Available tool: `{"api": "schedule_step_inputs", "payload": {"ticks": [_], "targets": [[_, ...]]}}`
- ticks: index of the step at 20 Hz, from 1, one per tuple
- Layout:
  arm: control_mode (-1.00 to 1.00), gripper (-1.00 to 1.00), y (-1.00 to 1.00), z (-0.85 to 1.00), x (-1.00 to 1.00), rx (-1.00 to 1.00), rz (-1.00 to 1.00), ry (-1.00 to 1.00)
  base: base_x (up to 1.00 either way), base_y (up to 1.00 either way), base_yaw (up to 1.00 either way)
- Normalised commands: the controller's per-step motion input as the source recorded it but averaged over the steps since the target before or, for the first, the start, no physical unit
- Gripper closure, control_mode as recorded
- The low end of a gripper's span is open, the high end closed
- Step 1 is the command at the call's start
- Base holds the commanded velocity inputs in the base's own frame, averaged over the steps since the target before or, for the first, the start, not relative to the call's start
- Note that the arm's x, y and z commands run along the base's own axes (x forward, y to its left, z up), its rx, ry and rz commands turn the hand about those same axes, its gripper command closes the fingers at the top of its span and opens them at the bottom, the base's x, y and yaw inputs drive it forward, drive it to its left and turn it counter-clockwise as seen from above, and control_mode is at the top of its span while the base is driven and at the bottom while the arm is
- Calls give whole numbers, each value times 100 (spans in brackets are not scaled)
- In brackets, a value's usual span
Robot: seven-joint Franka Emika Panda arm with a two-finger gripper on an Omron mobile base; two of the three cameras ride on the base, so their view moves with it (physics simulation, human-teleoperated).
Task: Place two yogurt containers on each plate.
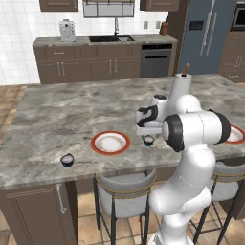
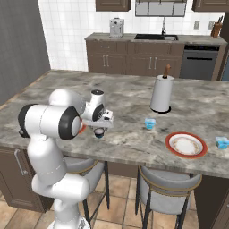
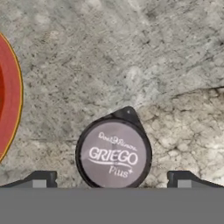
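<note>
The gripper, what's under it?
Under the gripper sits a dark yogurt cup with a pale lid reading GRIEGO, standing on the marble counter beside a red-rimmed plate. The lid hides what is inside.

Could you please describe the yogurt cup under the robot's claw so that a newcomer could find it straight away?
Start at the marble island counter and find the red-rimmed plate near its front edge. Just beside that plate, directly below the open claw, stands a dark navy yogurt cup. Its pale round lid reads "GRIEGO Plus", and unlike the other navy cup near the counter's corner, it sits close to the plate.
</note>
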Motion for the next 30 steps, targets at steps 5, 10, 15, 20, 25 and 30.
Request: {"api": "schedule_step_inputs", "payload": {"ticks": [5, 10, 15, 20, 25, 30], "targets": [[-100, -100, 0, -29, 0, 0, 0, 0, 0, 0, 0], [-100, -100, 0, -22, 0, 0, 0, 0, 0, 0, 0], [-100, -100, 0, -27, 0, 0, 0, 0, 0, 0, 0], [-100, -100, 0, -8, 1, 0, 0, 0, 0, 0, 0], [-100, -100, 0, 0, 0, 0, 0, 0, 0, 0, 0], [-100, 100, 0, 0, 0, 0, 0, 0, 0, 0, 0]]}}
